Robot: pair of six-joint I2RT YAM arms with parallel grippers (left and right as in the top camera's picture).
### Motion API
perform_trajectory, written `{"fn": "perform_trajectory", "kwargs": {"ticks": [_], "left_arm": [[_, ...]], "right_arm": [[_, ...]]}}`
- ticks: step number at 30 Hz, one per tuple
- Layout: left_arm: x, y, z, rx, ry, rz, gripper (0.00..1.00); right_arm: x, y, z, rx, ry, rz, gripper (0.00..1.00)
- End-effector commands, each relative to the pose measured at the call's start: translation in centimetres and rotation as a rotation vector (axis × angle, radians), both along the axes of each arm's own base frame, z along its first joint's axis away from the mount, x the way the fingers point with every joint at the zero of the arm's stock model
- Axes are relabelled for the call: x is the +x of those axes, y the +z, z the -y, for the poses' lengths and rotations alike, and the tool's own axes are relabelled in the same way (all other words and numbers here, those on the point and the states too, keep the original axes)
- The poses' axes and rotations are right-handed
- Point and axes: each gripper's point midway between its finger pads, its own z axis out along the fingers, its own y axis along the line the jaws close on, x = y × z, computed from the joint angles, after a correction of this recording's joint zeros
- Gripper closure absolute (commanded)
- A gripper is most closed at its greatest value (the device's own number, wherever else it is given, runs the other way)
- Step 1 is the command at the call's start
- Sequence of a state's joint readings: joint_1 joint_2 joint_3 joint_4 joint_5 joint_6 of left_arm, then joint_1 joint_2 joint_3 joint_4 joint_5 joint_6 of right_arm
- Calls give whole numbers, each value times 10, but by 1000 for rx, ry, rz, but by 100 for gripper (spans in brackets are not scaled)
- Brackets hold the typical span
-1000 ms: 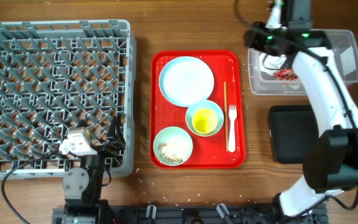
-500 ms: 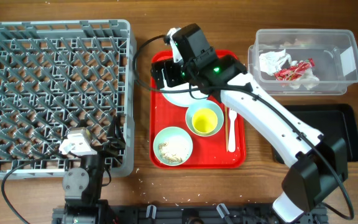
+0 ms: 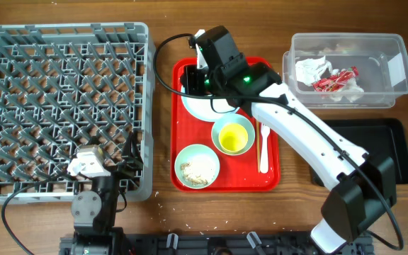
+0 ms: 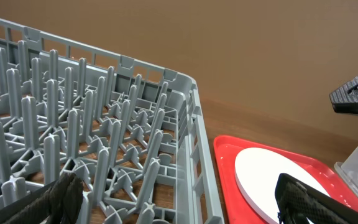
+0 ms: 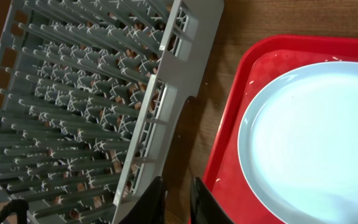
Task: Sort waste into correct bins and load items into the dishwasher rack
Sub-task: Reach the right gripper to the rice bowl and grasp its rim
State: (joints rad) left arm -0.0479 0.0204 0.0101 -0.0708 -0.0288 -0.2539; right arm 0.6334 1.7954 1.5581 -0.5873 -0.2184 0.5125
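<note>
My right gripper [image 3: 192, 79] hovers over the far-left corner of the red tray, beside the white plate [image 3: 198, 108]. In the right wrist view its fingers [image 5: 157, 199] stand a narrow gap apart and hold nothing; the plate [image 5: 316, 143] lies just to their right. My left gripper [image 3: 129, 159] rests open and empty at the grey rack's [image 3: 62, 106] front right corner, shown in the left wrist view [image 4: 179, 208]. A yellow cup [image 3: 233, 138] sits in a pale bowl. Another bowl [image 3: 197, 165] holds beige crumbs. The chopsticks [image 3: 256, 152] and white fork [image 3: 263, 152] lie on the tray's right. The napkin [image 3: 312, 71] and red packet [image 3: 331, 81] lie in the clear tub [image 3: 395, 49].
The red tray [image 3: 225, 187] lies between the rack and the bins. The black tray [image 3: 388, 145] lies below the tub, partly under my right arm. A few crumbs are scattered on the wooden table near the rack's front edge.
My right arm has swung from the clear tub leftward to the red tray's left side beside the plate. The napkin and packet stay in the tub. The left arm has not moved.
</note>
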Motion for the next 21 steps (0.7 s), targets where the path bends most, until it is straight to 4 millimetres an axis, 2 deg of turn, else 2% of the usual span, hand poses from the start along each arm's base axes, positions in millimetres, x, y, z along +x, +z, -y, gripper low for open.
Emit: {"fn": "perform_trajectory", "kwargs": {"ticks": [1,4,6,7,8,9,10,12,13,14,16,18,20,21], "left_arm": [[0,-1,0,-12,3,0,0],[0,-1,0,-12,3,1,0],[0,-1,0,-12,3,0,0],[0,-1,0,-12,3,1,0],[0,-1,0,-12,3,0,0],[0,-1,0,-12,3,0,0],[0,-1,0,-12,3,0,0],[0,-1,0,-12,3,0,0],[0,-1,0,-12,3,0,0],[0,-1,0,-12,3,0,0],[0,-1,0,-12,3,0,0],[0,-1,0,-12,3,1,0],[0,-1,0,-12,3,0,0],[0,-1,0,-12,3,0,0]], "right_arm": [[-3,13,2,31,-1,8,80],[-4,32,12,51,-15,34,74],[-14,48,17,55,12,55,46],[-21,53,18,56,37,58,39],[-33,53,21,54,59,25,38],[-41,48,23,43,69,-14,39],[-59,37,26,23,95,-103,42],[-80,21,31,-29,112,-199,51],[-100,9,38,-90,123,-279,53],[-113,3,39,-119,139,-317,53],[-132,0,28,-135,171,-344,52],[-138,-10,23,-173,100,-356,52],[-148,-34,27,-245,-56,-388,52],[-158,-49,17,-236,-29,-390,52]]}}
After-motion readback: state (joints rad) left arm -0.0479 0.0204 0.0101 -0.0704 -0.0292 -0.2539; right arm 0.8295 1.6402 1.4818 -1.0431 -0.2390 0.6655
